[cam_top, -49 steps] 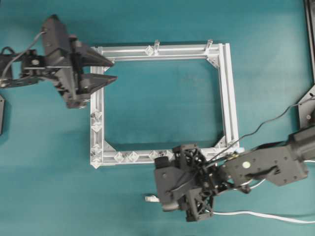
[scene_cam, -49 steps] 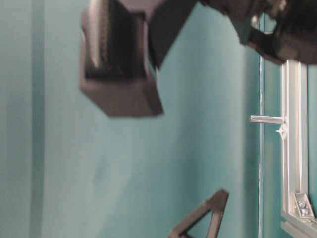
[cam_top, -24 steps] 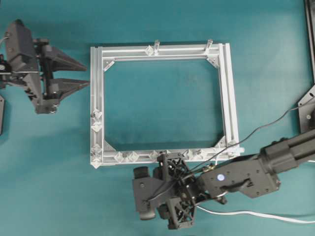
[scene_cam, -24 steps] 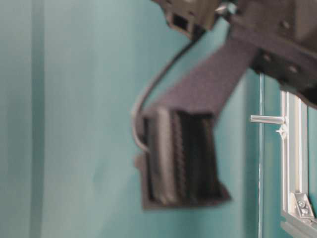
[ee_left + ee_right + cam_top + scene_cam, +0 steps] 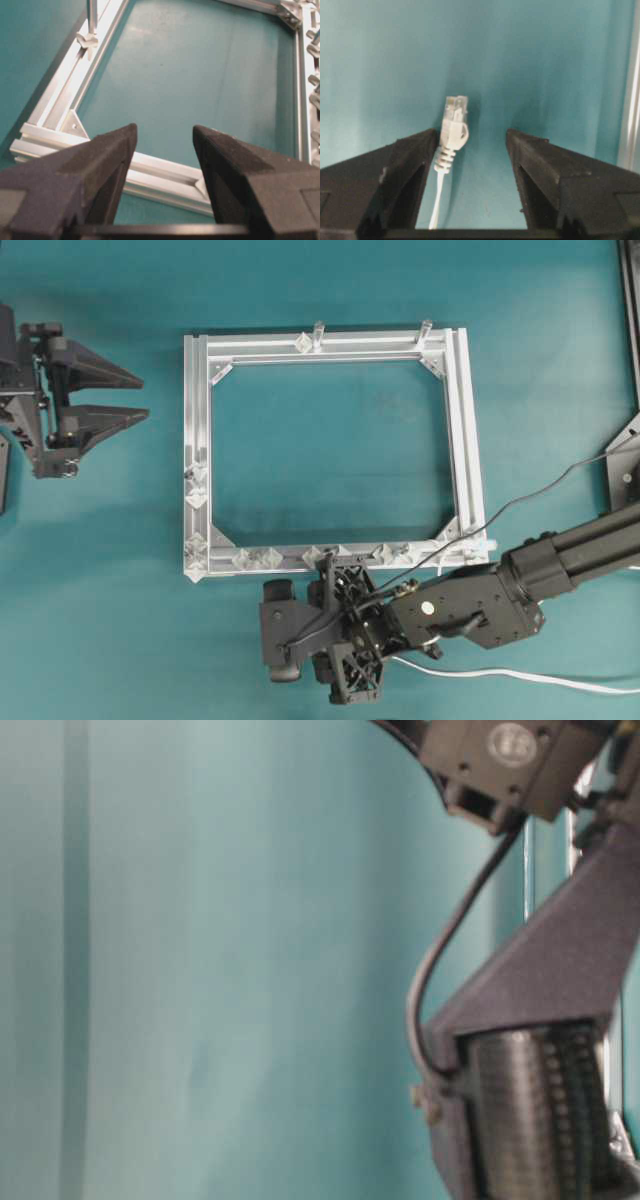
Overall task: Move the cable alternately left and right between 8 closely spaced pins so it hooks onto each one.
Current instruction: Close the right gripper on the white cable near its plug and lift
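Rectangular aluminium frame (image 5: pixel 465 430) of grooved silver rails on the smooth teal desk (image 5: pixel 330 460), with shiny diamond-shaped pins (image 5: pixel 255 558) set in pairs along its near rail. Just outside that rail, the right gripper (image 5: pixel 472 145) stands released, its matte black jaws apart around the cable (image 5: pixel 451 142), whose ribbed white boot and clear plug lie on the desk. The left gripper (image 5: pixel 164 145), also spread and empty, hangs well clear of the frame's left rail.

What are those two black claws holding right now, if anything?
Nothing. The left gripper is open clear of the frame. The right gripper is open too, with the white cable's clear plug lying between its fingers, ungrasped.
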